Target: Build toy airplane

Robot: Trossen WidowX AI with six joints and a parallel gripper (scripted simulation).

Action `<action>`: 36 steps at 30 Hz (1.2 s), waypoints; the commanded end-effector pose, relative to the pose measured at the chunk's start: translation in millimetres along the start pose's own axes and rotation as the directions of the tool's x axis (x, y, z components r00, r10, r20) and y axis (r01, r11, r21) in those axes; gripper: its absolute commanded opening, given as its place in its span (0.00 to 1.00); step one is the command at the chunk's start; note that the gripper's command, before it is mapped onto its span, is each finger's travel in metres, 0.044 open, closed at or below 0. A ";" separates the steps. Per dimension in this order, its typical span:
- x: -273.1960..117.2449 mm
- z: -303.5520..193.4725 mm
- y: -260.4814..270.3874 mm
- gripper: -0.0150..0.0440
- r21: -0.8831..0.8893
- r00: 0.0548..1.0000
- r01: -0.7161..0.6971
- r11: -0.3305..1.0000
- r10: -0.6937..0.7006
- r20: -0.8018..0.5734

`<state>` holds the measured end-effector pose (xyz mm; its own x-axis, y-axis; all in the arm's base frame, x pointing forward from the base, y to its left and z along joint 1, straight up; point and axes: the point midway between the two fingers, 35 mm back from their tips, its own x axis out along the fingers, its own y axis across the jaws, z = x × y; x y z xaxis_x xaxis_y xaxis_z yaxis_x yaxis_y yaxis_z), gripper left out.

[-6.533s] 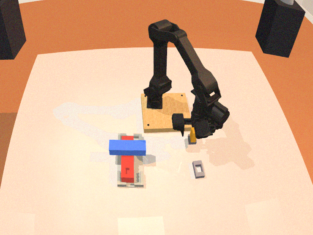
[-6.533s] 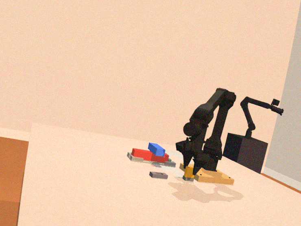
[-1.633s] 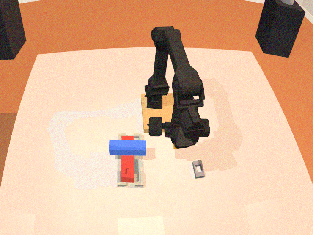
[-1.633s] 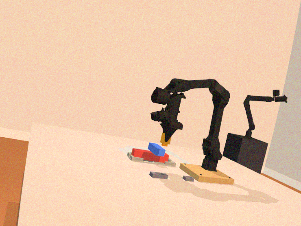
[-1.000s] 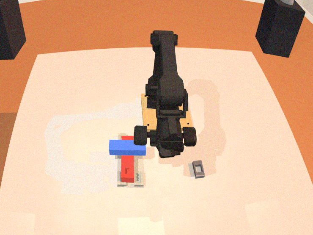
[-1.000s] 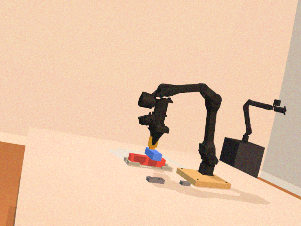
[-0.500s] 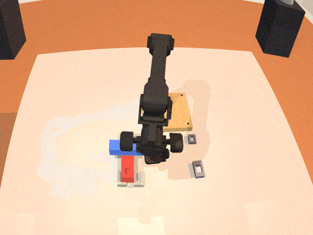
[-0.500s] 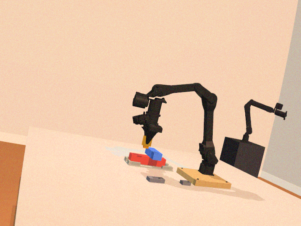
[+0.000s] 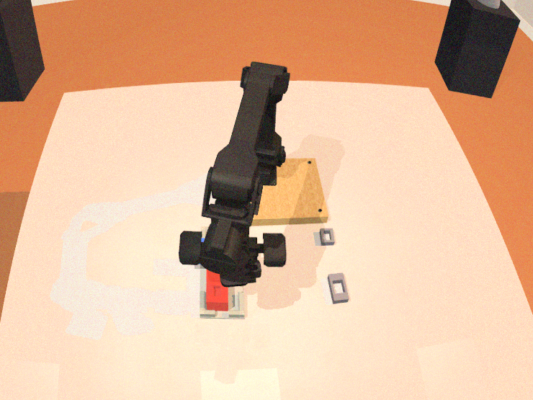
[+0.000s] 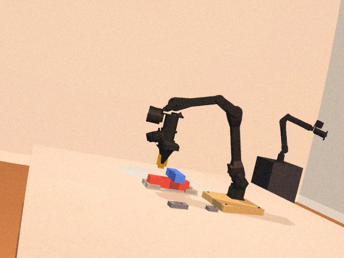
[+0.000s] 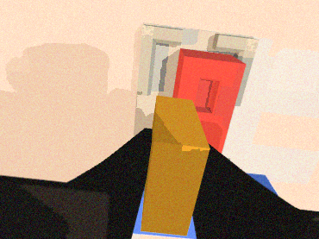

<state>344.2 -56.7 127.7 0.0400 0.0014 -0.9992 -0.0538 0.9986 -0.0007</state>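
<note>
The red fuselage [image 9: 217,301] [image 10: 156,180] [image 11: 190,70] lies lengthwise in the pale cradle [image 10: 153,186] [image 11: 146,63], its tail socket [image 11: 208,96] exposed. The blue wing [image 10: 177,177] [image 11: 263,183] lies crosswise on top of the fuselage; the arm hides most of it in the top view. Its tab is hidden. My gripper [image 10: 162,162] [image 11: 169,139] is shut on the orange-yellow tail fin [image 10: 159,160] [image 11: 170,191] and holds it upright above the fuselage, clear of it. In the wrist view the fin stands between the tail socket and the wing. The top view hides the fingertips.
Two grey hollow blocks, a larger one [image 9: 340,300] [image 10: 173,206] and a smaller one [image 9: 327,230] [image 10: 211,209], lie beside the cradle. The arm's wooden base [image 9: 293,195] [image 10: 243,208] is behind them. Black pedestals [image 9: 471,44] [image 10: 275,177] stand off the table.
</note>
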 end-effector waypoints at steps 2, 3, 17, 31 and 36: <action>5.3 3.7 -19.4 0.25 -0.009 1.000 0.004 1.000 -0.004 -0.005; 5.9 3.9 -22.6 0.25 -0.011 1.000 0.004 1.000 -0.004 -0.005; 7.3 4.3 -30.4 0.36 -0.015 1.000 0.004 1.000 -0.004 -0.006; 7.3 4.3 -30.4 0.36 -0.015 1.000 0.004 1.000 -0.004 -0.006; 7.3 4.3 -30.4 0.36 -0.015 1.000 0.004 1.000 -0.004 -0.006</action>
<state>350.0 -85.9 121.7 0.0367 0.0001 -0.9993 -0.0644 0.9979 -0.0023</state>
